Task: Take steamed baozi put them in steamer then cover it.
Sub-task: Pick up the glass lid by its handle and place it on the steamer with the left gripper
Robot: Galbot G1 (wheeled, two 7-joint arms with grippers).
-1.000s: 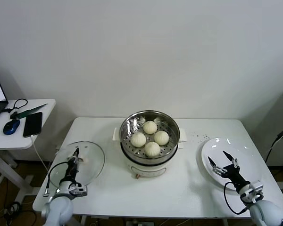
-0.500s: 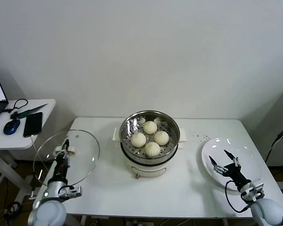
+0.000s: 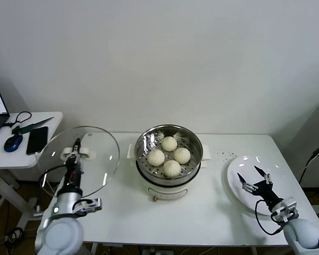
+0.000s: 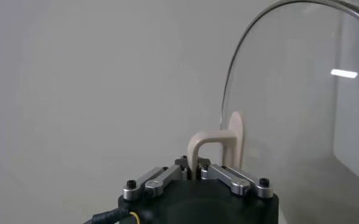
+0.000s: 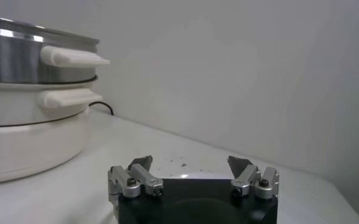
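The steamer (image 3: 170,171), a shiny steel pot on a cream base, stands mid-table with several cream-white baozi (image 3: 171,167) on its perforated floor. To its left my left gripper (image 3: 74,158) is shut on the cream handle (image 4: 214,145) of the round glass lid (image 3: 98,159). The lid hangs in the air, tilted nearly upright, apart from the steamer. In the left wrist view the glass (image 4: 301,103) rises behind the handle. My right gripper (image 3: 254,180) stands open and holds nothing, low over the white plate (image 3: 235,171) at the right. The right wrist view shows the steamer (image 5: 27,61) beyond that gripper (image 5: 191,165).
A small side table (image 3: 21,154) at the far left carries a phone (image 3: 36,139), a blue mouse (image 3: 12,142) and a laptop corner. A cable (image 3: 42,175) hangs between the two tables. The white table's front edge (image 3: 191,245) runs just ahead of both arms.
My left gripper has lifted the glass lid off the table, tipped it upright and raised it. The right gripper has barely shifted over the plate.
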